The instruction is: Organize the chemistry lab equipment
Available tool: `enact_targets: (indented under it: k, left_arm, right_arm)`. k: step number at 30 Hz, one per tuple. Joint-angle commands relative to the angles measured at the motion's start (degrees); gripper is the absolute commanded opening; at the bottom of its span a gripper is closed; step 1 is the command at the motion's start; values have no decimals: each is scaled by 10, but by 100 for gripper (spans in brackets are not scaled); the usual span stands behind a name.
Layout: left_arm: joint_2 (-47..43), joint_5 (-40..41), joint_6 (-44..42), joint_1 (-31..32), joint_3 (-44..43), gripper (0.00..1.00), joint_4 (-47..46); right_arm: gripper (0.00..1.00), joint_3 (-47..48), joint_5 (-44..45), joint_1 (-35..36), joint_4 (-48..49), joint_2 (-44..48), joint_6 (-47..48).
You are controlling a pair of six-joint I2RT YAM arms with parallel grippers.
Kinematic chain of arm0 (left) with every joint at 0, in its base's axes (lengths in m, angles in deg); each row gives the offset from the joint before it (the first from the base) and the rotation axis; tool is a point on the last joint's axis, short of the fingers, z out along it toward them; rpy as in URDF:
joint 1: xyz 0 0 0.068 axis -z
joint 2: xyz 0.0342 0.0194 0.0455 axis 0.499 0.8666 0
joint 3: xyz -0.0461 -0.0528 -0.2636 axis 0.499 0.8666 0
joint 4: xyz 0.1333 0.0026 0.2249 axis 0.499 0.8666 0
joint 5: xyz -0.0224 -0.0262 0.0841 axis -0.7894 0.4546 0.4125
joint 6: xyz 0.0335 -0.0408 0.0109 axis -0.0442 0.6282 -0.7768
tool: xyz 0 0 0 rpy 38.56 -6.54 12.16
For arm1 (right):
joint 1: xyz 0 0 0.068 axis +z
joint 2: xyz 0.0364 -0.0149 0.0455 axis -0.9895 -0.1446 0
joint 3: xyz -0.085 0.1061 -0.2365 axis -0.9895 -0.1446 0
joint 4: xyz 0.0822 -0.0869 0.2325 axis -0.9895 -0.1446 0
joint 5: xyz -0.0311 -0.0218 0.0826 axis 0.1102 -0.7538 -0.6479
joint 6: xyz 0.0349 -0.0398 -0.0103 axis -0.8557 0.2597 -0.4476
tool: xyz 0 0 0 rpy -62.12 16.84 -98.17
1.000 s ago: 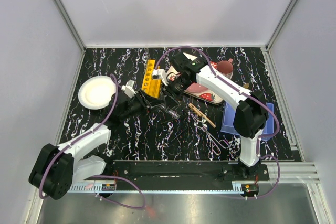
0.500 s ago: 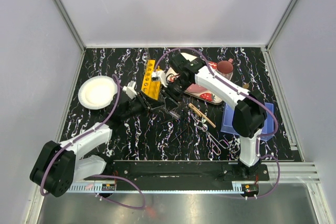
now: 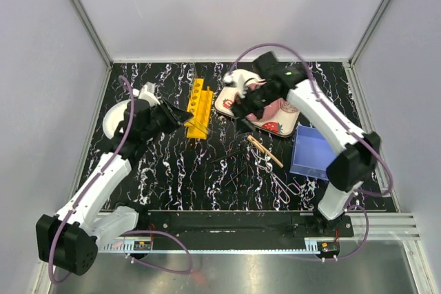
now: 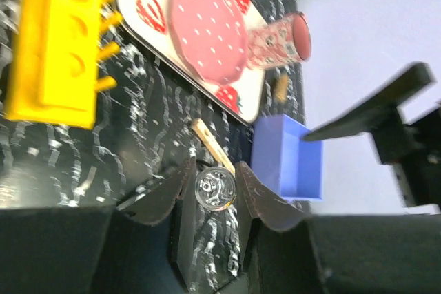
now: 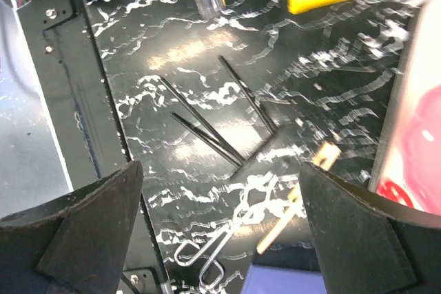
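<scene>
The left gripper (image 4: 215, 171) is clamping a round clear glass tube (image 4: 215, 191) near the yellow holed rack (image 4: 52, 46), while the right gripper (image 5: 220, 173) is hanging wide open and empty above thin black rods (image 5: 207, 127).

2 white arms (image 3: 103, 177) with black joints, purple cables (image 3: 129, 108), dark fingers (image 5: 89, 225)

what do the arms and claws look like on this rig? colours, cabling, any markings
Both the left arm and the right arm are white tubular links with chunky black joint housings. A purple cable loops along each arm. A small green light glows near the right wrist. The left claw and right claw have dark, tapered fingers. No markings are readable.
</scene>
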Motion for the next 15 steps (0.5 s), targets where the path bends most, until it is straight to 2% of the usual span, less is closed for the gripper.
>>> enact_targets:
  k: [1, 4, 7, 15]
  left_arm:
    - [21, 69, -115, -24, -100, 19, 100]
    - [61, 114, -166, -26, -162, 19, 131]
    - [102, 150, -206, -26, -212, 19, 144]
    - [186, 206, -291, -26, -281, 18, 122]
  right_arm:
    - [100, -53, -38, -78, 30, 103, 6]
    - [100, -172, -45, -116, 116, 146, -10]
    - [100, -249, -47, -134, 166, 179, -18]
    - [100, -343, -110, -188, 228, 206, -28]
